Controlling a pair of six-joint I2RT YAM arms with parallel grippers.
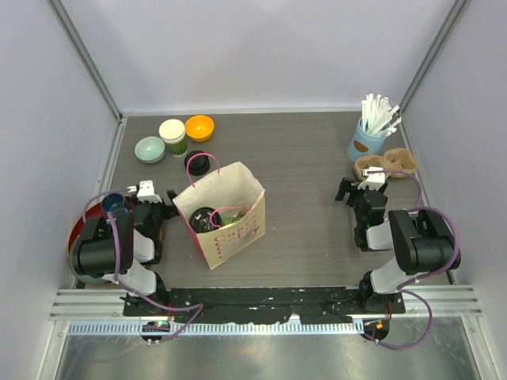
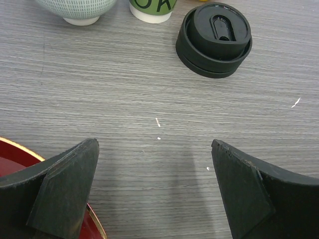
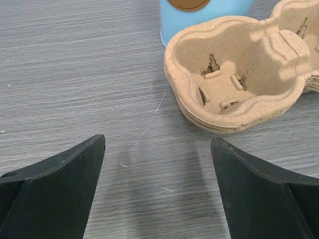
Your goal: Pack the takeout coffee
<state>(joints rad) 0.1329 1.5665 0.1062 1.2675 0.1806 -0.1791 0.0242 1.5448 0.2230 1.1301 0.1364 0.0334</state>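
Observation:
A cream paper bag (image 1: pixel 230 226) with pink handles stands open in the middle of the table. Inside it I see one dark cup with a black lid (image 1: pixel 204 218) and a green shape (image 1: pixel 231 212) beside it that I cannot make out clearly. A loose black lid (image 1: pixel 200 164) (image 2: pixel 214 39) lies on the table behind the bag. My left gripper (image 1: pixel 161 199) (image 2: pixel 153 144) is open over bare table, left of the bag and short of that lid. My right gripper (image 1: pixel 358 191) (image 3: pixel 158 139) is open and holds nothing, just in front of a cardboard cup carrier (image 3: pixel 234 74).
A pale green bowl (image 1: pixel 150 149) (image 2: pixel 77 10), a green cup with a pale top (image 1: pixel 173 136) and an orange bowl (image 1: pixel 200 127) stand at the back left. A red tray (image 1: pixel 78 233) (image 2: pixel 12 157) lies by the left arm. A light-blue cup of white straws (image 1: pixel 367 141) (image 3: pixel 204 15) stands behind the carrier (image 1: pixel 386 164).

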